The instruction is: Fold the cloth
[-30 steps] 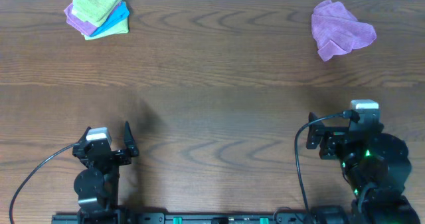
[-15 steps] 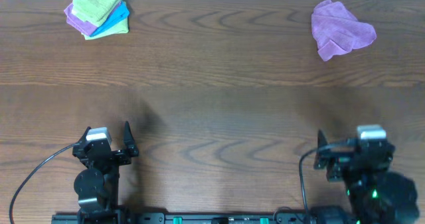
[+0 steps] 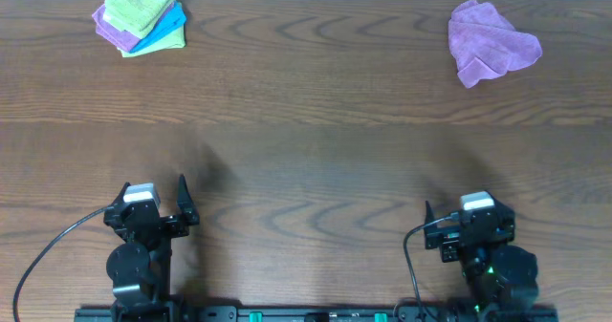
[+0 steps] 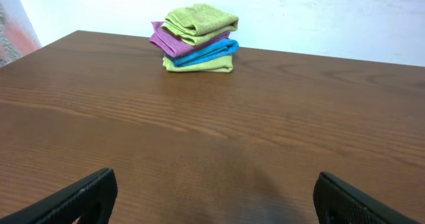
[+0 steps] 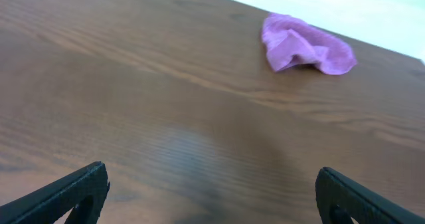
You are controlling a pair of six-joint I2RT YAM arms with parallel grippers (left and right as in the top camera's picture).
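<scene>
Black-fingered, held left gripper (image 4: 212, 187) and right gripper (image 5: 211, 179) spread wide, empty; both raised above the table (image 3: 306, 121) near its edge.

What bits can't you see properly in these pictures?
Overhead: the top green cloth covers the ones under it; only edges of the blue cloth show.
Left wrist: the left gripper has its fingers cut off by the bottom edge.
Right wrist: the crumpled purple cloth is blurry, so its folds are unclear.
</scene>
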